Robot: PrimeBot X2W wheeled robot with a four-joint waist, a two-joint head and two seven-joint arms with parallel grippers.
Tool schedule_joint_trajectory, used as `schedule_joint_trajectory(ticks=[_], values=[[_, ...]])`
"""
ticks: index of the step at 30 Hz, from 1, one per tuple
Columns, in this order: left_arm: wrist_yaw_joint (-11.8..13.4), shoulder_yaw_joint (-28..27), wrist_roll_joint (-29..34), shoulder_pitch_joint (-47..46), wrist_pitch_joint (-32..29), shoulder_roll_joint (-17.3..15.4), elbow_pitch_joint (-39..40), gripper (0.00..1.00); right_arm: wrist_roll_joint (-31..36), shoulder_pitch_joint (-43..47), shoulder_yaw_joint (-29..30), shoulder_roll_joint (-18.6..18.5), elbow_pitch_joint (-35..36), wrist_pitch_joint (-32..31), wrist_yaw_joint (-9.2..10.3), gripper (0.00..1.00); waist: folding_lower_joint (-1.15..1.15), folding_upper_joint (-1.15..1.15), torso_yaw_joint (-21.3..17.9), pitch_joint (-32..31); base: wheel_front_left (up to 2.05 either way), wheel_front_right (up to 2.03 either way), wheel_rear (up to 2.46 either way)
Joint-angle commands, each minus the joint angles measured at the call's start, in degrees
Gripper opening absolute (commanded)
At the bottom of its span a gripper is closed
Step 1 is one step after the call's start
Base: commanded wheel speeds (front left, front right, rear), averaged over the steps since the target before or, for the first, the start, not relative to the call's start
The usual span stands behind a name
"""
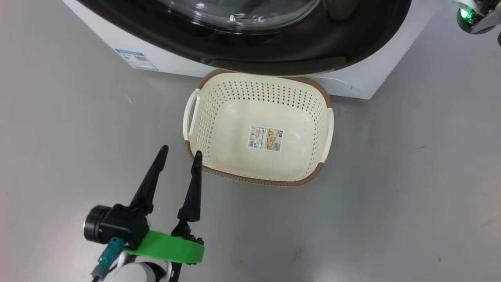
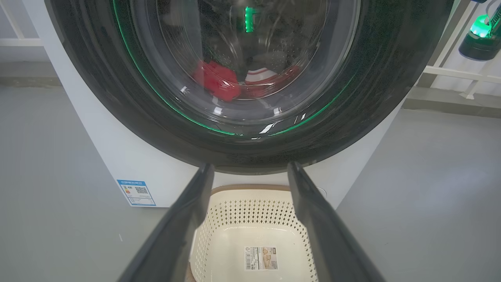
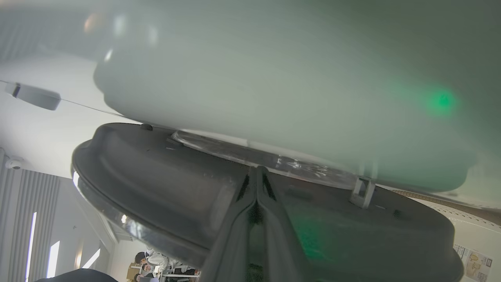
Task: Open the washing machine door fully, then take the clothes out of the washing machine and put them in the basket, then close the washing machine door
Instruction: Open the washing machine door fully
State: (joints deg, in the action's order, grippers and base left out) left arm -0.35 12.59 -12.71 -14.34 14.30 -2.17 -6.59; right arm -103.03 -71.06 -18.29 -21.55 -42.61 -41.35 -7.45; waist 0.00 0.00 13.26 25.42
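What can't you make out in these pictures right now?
- Door: head view, top edge cuts it off; latched or ajar, unclear.
- Clothes: left wrist view, glare on the door; piece count unclear.
- Right fingers: right wrist view, pale blur nearby; contact with door unclear.
- Basket sticker: head view, print too small.

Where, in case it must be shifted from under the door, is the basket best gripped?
Probably its left handle: a white loop standing off the basket wall, thin enough to pinch. Come from above on the left, where the open left hand is close.
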Motion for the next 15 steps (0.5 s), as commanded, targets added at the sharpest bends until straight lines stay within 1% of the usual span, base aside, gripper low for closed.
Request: schedule_joint_trajectory(ticks=[1, 9, 15], values=[[0.6, -1.6, -0.6, -1.1, 0.7, -0.7, 1.4, 1.0, 1.1, -0.3, 0.0, 1.2, 1.5, -0.9, -0.03, 0.0, 0.0, 0.0, 0.0, -0.1, 0.0, 0.0, 0.0], [0.7, -1.2, -0.6, -0.4, 0.7, -0.7, 1.0, 1.0, 3.3, 4.2, 0.0, 1.2, 4.5, -3.0, -0.03, 0.0, 0.0, 0.0, -0.2, -2.4, 0.0, 0.0, 0.0], [0.6, -1.3, -0.3, 0.5, 0.7, -0.7, 0.7, 1.0, 4.4, 7.8, -0.5, 2.4, 6.6, -4.0, -0.03, 0.0, 0.0, 0.0, -0.8, -4.2, 0.0, 0.0, 0.0]])
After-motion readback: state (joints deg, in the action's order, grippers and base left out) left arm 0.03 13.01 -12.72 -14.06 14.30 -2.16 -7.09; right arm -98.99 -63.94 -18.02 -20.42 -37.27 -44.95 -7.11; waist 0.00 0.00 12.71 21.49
